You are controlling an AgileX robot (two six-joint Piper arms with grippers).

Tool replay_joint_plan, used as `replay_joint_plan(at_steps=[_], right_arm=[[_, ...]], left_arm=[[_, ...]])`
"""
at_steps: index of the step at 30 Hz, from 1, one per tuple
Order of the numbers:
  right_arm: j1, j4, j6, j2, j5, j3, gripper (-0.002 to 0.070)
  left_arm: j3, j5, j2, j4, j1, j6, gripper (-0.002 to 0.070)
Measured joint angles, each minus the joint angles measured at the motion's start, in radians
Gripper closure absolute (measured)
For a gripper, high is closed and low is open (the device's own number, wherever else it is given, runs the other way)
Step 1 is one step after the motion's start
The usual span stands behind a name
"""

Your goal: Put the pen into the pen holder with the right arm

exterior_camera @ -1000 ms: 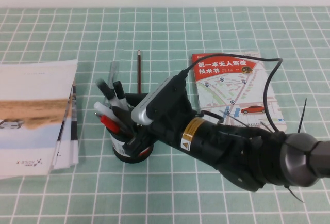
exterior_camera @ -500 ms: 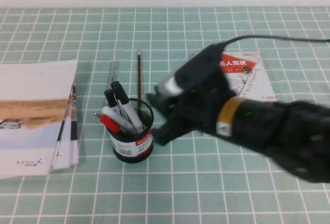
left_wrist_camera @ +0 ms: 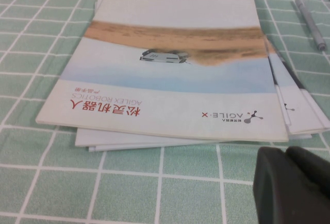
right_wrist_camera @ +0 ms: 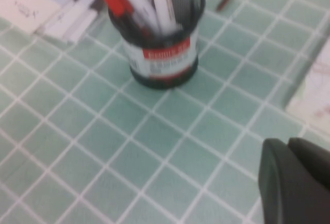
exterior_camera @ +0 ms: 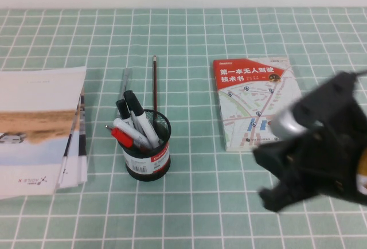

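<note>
high view: pen (exterior_camera: 137,120) standing in pen holder (exterior_camera: 148,152) among other markers; right gripper (exterior_camera: 274,175) empty, fingers shut, well right of holder. left gripper (left_wrist_camera: 294,185) out of view, fingers shut.

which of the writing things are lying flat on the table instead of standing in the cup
Two: the thin dark-red pencil and the clear grey pen, side by side beyond the pen holder. The markers stand inside it.
</note>
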Motion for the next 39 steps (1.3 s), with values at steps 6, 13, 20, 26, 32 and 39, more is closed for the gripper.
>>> replay_joint_plan(at_steps=[6,13,20,26,32,39], right_arm=[[0.0,-0.012,-0.011,-0.102,0.049,0.066,0.0694],[0.0,-0.079,-0.01,-0.117,-0.008,0.148,0.0695],[-0.13,-0.078,0.002,-0.222,-0.124,0.316,0.0695],[-0.413,-0.055,0.002,-0.462,-0.252,0.556,0.0695],[-0.643,0.019,0.002,-0.756,-0.268,0.761,0.0695],[-0.717,0.031,0.002,-0.98,-0.22,0.804,0.0695]], left_arm=[[0.0,0.0,0.0,0.0,0.0,0.0,0.0679],[0.0,0.0,0.0,0.0,0.0,0.0,0.0679],[0.0,0.0,0.0,0.0,0.0,0.0,0.0679],[0.0,0.0,0.0,0.0,0.0,0.0,0.0679],[0.0,0.0,0.0,0.0,0.0,0.0,0.0679],[0.0,0.0,0.0,0.0,0.0,0.0,0.0679]])
